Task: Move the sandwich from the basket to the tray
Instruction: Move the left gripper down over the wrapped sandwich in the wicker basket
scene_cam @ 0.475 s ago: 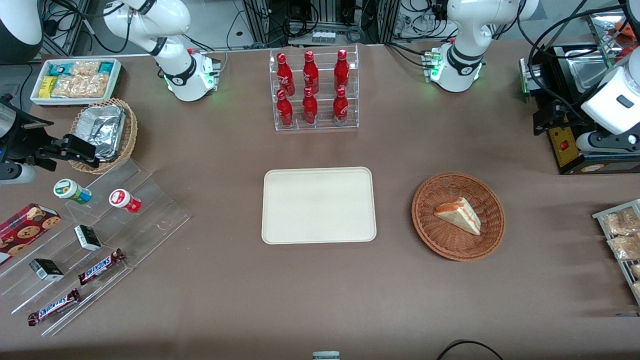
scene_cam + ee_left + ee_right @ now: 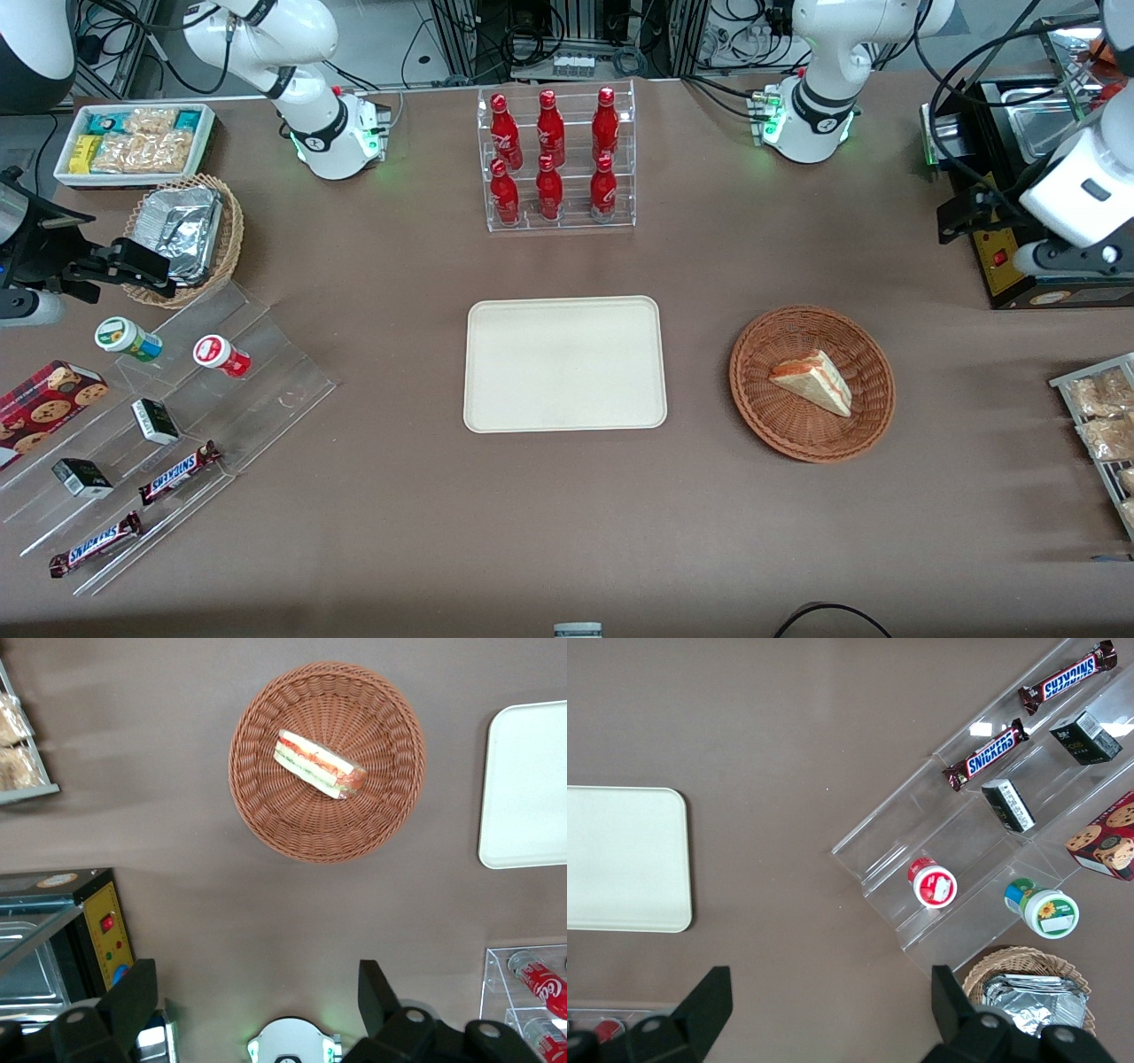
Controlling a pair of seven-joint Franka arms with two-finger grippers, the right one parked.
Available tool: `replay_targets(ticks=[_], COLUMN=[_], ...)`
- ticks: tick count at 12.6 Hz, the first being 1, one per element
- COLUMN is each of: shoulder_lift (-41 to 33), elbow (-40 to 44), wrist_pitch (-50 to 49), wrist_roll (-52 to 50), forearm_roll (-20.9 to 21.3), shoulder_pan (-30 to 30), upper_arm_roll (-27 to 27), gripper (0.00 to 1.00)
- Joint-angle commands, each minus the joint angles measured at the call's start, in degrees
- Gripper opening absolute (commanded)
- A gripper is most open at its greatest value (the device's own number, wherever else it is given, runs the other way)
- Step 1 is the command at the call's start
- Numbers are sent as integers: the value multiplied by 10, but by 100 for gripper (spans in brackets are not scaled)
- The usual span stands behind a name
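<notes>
The sandwich (image 2: 813, 381) (image 2: 317, 765), a pale wedge with red and green filling, lies in the round reddish-brown basket (image 2: 769, 341) (image 2: 376, 815). Beside the basket, toward the parked arm's end, the cream tray (image 2: 564, 363) (image 2: 532, 788) (image 2: 620, 859) lies bare on the brown table. My left gripper (image 2: 970, 214) (image 2: 255, 979) hangs high over the table at the working arm's end, farther from the front camera than the basket and well apart from it. Its fingers (image 2: 133, 992) stand wide open with nothing between them.
A clear rack of red bottles (image 2: 554, 159) stands farther from the camera than the tray. A black appliance (image 2: 1019, 279) sits under the working arm, with a wire rack of snack packs (image 2: 1103, 416) nearer. A stepped acrylic shelf (image 2: 177, 416), foil-lined basket (image 2: 182, 235) and snack bin (image 2: 133, 142) are at the parked arm's end.
The working arm's wrist has shifted and tilted slightly near the black appliance. Sandwich, basket and tray have not moved.
</notes>
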Motion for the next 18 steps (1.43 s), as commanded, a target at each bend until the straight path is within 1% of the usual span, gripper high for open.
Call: replay_targets(ticks=[1,2,3,4,5,6,8,9,11,12,15,18], shoulder_lift=[42,53,64,79,99,110,105,102,107,106,108,117], elbow=[-5,-17,-32,-44,-47,-55,-115,-143,-186,-207,-252,-293], wrist_pitch=[22,36,58,89,115,135,216,261,332,362,442,514], wrist_roll=[-79,-108,-147,-219,-268,-297,-361,-409,-521,-555,-595,-617], forearm_roll=[-1,-5,2,6,12,8,-2,-9,-8,-9,-24,-26], shoulder_pan=[-8,-6,-7,-9,-8,-8,-6,-6,-9,-9,-11,-11], upper_arm_roll=[3,3,3,3,3,3,4,3,3,3,2,-13], gripper=[100,100,100,100,100,100,100,100,100,100,100,100])
